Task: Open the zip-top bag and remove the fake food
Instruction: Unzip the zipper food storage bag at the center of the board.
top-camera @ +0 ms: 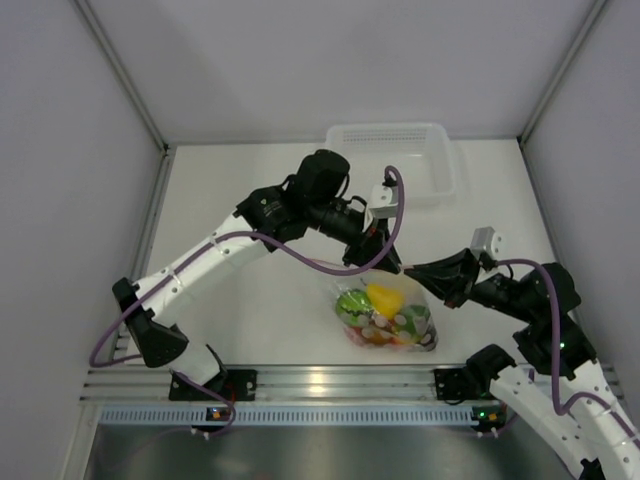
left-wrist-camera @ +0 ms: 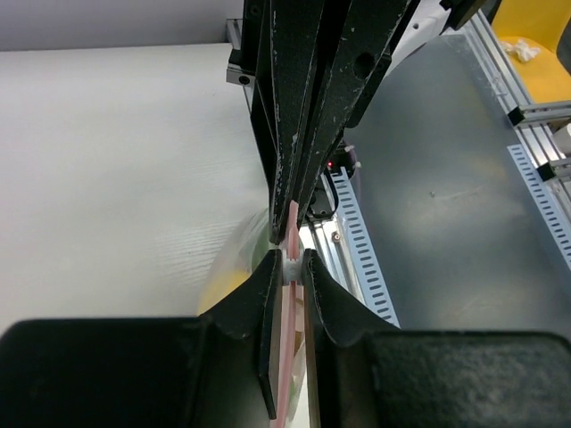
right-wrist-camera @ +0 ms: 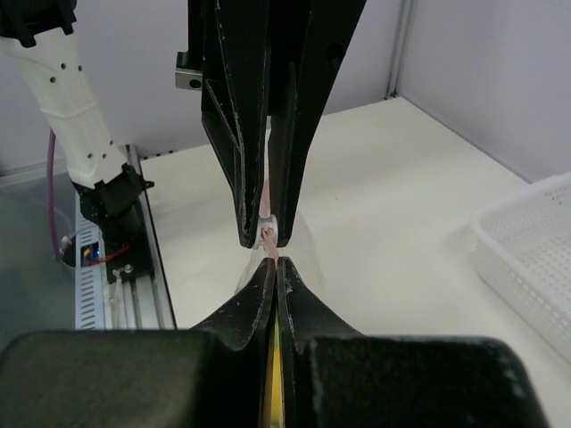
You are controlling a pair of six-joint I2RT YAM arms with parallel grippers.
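Pink zip strip [left-wrist-camera: 293, 230] — wrist views and, faintly, top external view

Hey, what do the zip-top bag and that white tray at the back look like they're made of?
The zip-top bag: thin, clear, glossy plastic film; it crinkles and the fruit shows through. The tray: apparently rigid translucent white plastic, matte, with mesh-like perforated walls.

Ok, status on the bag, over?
Pink strip of zip-top bag pinched by left claw and right claw, both shut. All fake food inside. White tray behind, out of the way.
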